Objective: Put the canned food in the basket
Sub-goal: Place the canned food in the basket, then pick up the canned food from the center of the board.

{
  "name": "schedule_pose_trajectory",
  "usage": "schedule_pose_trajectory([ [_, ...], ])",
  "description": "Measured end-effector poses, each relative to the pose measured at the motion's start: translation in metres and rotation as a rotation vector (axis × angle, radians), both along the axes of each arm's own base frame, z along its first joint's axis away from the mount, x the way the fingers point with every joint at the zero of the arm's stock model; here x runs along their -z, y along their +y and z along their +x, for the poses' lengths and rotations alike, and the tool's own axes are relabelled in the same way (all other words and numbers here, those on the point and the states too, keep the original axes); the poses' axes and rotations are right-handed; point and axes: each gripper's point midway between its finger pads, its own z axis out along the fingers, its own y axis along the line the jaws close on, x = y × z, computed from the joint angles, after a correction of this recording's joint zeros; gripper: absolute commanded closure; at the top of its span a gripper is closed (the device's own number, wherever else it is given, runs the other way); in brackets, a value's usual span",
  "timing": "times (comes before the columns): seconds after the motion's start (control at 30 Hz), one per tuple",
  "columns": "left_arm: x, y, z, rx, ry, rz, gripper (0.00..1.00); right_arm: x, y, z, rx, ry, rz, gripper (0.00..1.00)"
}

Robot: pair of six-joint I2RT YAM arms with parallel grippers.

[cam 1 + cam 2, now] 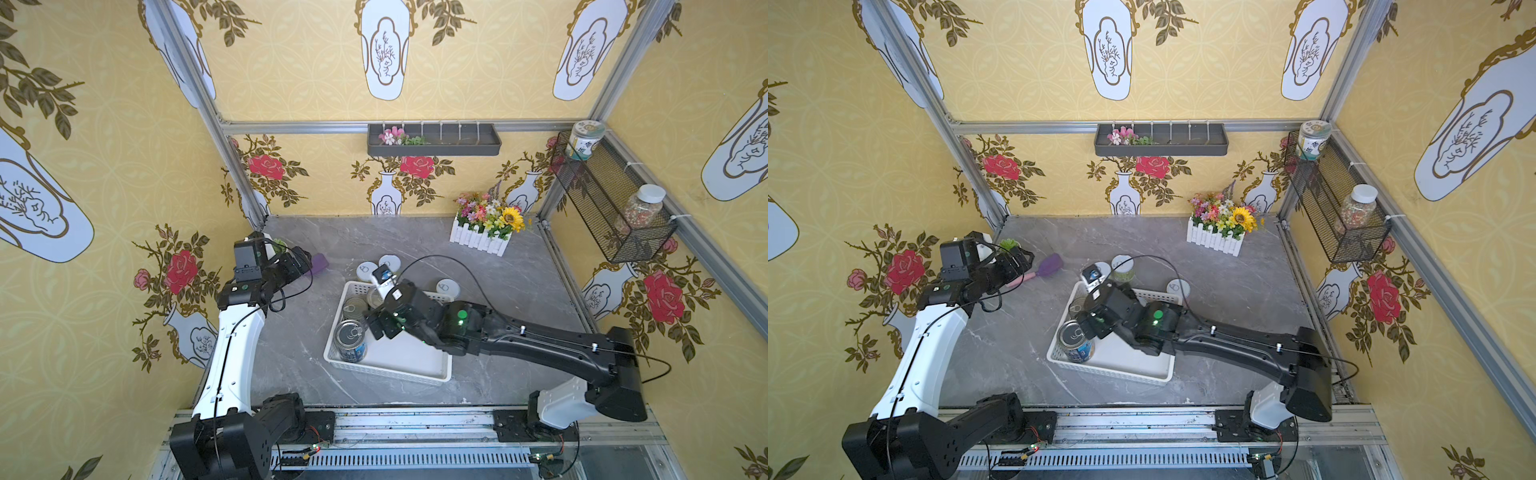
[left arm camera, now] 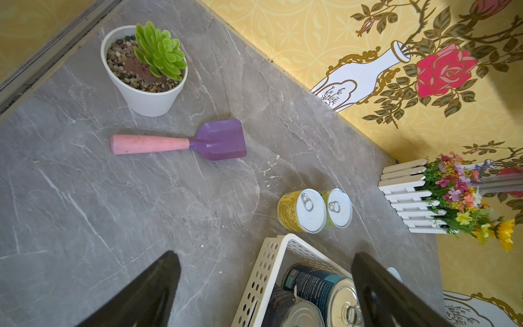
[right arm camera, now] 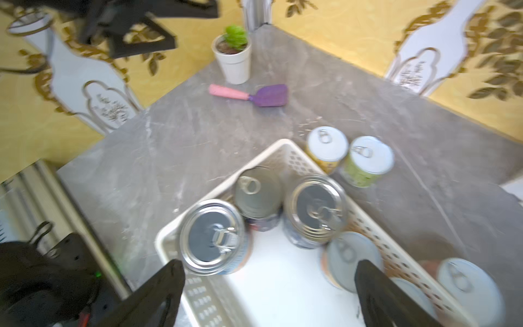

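Yellow flowery walls (image 1: 291, 75) stand around the grey surface (image 1: 519, 291). The left hand (image 2: 264, 256) and the right hand (image 3: 270, 263) are both wide, holding nothing.

Two arms, black-and-white shells, thin black cables.

Left arm (image 1: 243, 345): long white shell link with a black cable clipped along it, boxy black joints at base and elbow, black camera box near the wrist, small green dot on the elbow housing. Right arm (image 1: 548, 349): long matte black link with two small white cable clips, white shoulder shell under a big black block, bright green light on the forearm joint, white sticker and blue-white module near the wrist. Black cable (image 1: 436, 259) looping off each wrist. Left pincer (image 2: 266, 256) and right pincer (image 3: 270, 264): plain matte black tapered fingers (image 2: 158, 286), no markings legible.
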Motion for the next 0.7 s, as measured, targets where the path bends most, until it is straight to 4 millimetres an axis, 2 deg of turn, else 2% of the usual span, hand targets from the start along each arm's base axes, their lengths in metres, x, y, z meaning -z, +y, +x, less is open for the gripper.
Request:
schedule_pose_trajectory([
  [0.17,0.000,-0.001,0.000,0.002,-0.001,0.000,0.00,0.004,-0.098,0.060,0.274,0.028,0.042,0.03],
  [0.27,0.000,-0.001,0.000,0.002,-0.001,0.000,0.00,0.008,-0.140,0.079,0.390,0.053,0.083,0.03],
  [0.47,0.001,-0.001,0.000,0.006,0.001,-0.004,0.00,0.032,-0.175,0.104,0.502,0.135,0.073,0.03],
  [0.7,0.003,-0.002,0.000,0.006,0.008,-0.005,0.00,0.060,-0.198,0.128,0.568,0.229,0.070,0.03],
])
